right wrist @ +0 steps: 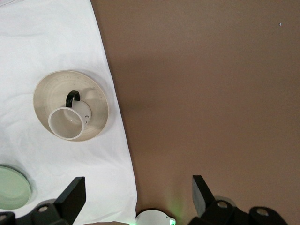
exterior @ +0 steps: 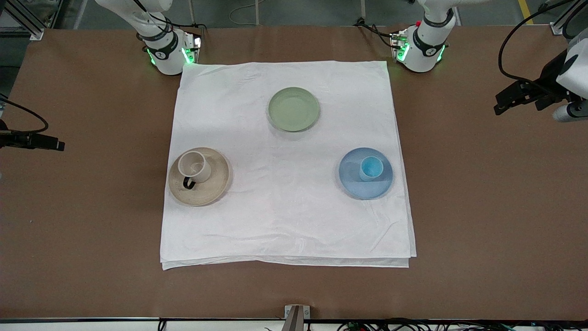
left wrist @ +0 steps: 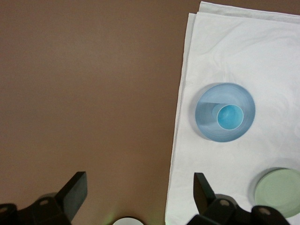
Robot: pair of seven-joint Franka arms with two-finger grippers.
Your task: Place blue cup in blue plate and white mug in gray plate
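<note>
The blue cup (exterior: pixel 371 168) stands upright in the blue plate (exterior: pixel 367 189) on the white cloth, toward the left arm's end. The white mug (exterior: pixel 194 166) stands upright in the gray plate (exterior: pixel 206 193), toward the right arm's end, its dark handle pointing at the front camera. My left gripper (exterior: pixel 501 103) is open and empty, high over bare table past the cloth's edge. Its wrist view (left wrist: pixel 139 183) shows the blue cup (left wrist: pixel 229 116) in the blue plate (left wrist: pixel 206 119). My right gripper (exterior: pixel 54 143) is open and empty over bare table. Its wrist view (right wrist: pixel 137 183) shows the white mug (right wrist: pixel 69 123) in the gray plate (right wrist: pixel 49 91).
A pale green plate (exterior: pixel 293 109) lies empty on the white cloth (exterior: pixel 285 220), farther from the front camera than the other two plates. The arms' bases (exterior: pixel 167 50) (exterior: pixel 422 46) stand just off the cloth's corners. Brown table surrounds the cloth.
</note>
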